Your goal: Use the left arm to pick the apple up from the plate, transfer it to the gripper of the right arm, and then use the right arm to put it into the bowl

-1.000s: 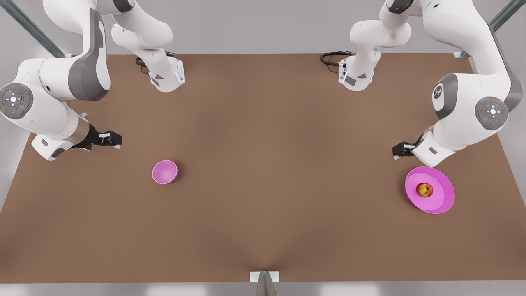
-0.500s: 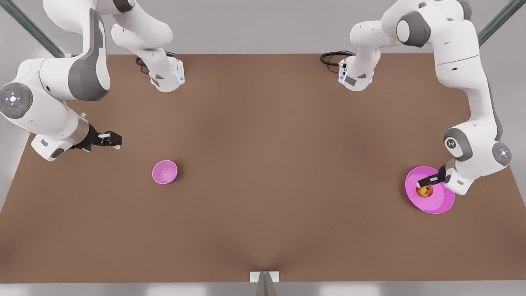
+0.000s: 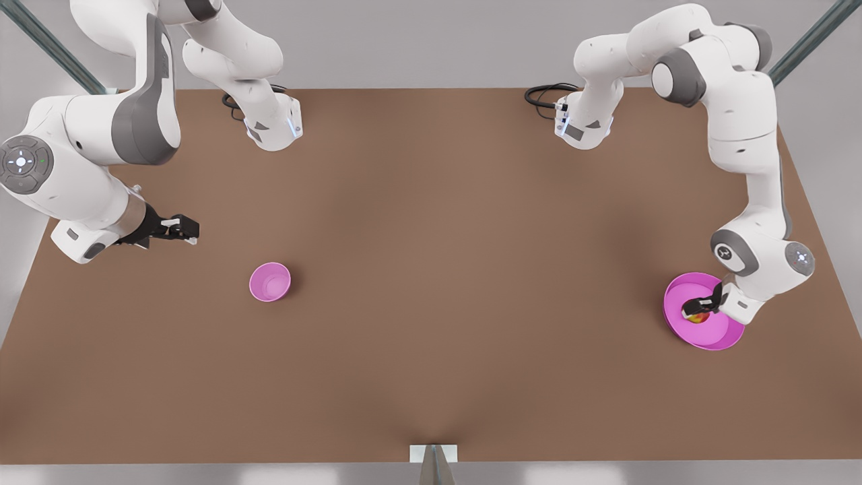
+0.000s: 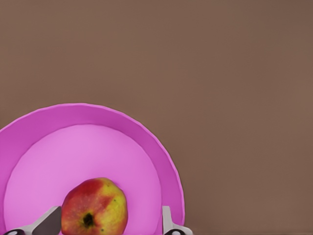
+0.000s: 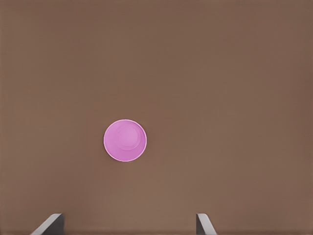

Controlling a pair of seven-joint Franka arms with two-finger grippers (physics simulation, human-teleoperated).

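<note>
The magenta plate (image 3: pixel 715 339) lies at the front view's right with the red-and-yellow apple (image 3: pixel 700 318) on it, mostly covered by my left gripper (image 3: pixel 698 310). In the left wrist view the apple (image 4: pixel 94 207) rests on the plate (image 4: pixel 149 143) between the open fingers (image 4: pixel 50 221), nearer to one of them and not clamped. The left gripper (image 4: pixel 108 223) is low over the plate. My right gripper (image 3: pixel 186 230) waits open at the front view's left, behind the pink bowl (image 3: pixel 269 281). The right wrist view looks down on the bowl (image 5: pixel 125 140) beyond the right gripper (image 5: pixel 128 224).
The brown table (image 3: pixel 431 269) spreads wide between the bowl and the plate. Both arm bases (image 3: pixel 273 128) stand at the far edge with black cables. A small metal bracket (image 3: pixel 434 455) sits at the near edge.
The left arm has swung from behind the plate and dropped onto it, so its open gripper now straddles the apple. The right arm has stayed put.
</note>
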